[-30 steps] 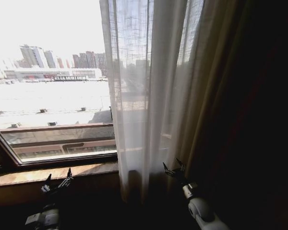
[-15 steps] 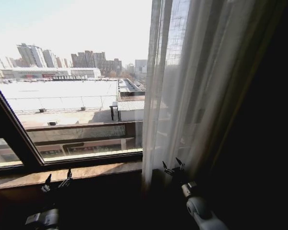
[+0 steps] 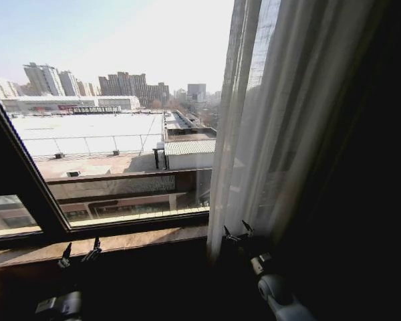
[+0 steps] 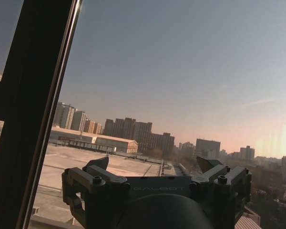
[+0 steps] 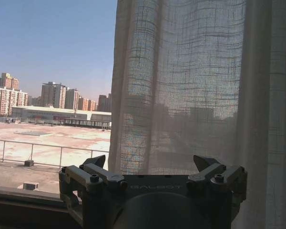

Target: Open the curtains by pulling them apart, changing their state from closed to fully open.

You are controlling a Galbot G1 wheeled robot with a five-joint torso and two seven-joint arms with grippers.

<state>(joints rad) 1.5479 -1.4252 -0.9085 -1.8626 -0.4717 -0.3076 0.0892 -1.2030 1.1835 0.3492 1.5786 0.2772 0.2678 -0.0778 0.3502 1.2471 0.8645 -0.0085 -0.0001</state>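
The sheer white curtains (image 3: 274, 120) hang gathered at the right of the window, and their pleated edge falls to the sill. My right gripper (image 3: 235, 231) is open at the foot of that edge, close in front of the fabric; I cannot tell whether it touches. In the right wrist view the right gripper (image 5: 150, 161) points at the curtains (image 5: 190, 86) with nothing between its fingers. My left gripper (image 3: 79, 251) is open, low by the sill before bare glass. In the left wrist view the left gripper (image 4: 152, 164) holds nothing.
A dark opaque drape (image 3: 361, 167) covers the far right. A black window frame bar (image 3: 27, 174) slants across the left, also seen as the frame bar (image 4: 33, 119). The wooden sill (image 3: 120, 242) runs under the glass. Rooftops and towers lie outside.
The frame bar, sill and curtain edge have all slid right in the head view while the far buildings stayed put, so the camera has moved left. Both grippers keep their open pose.
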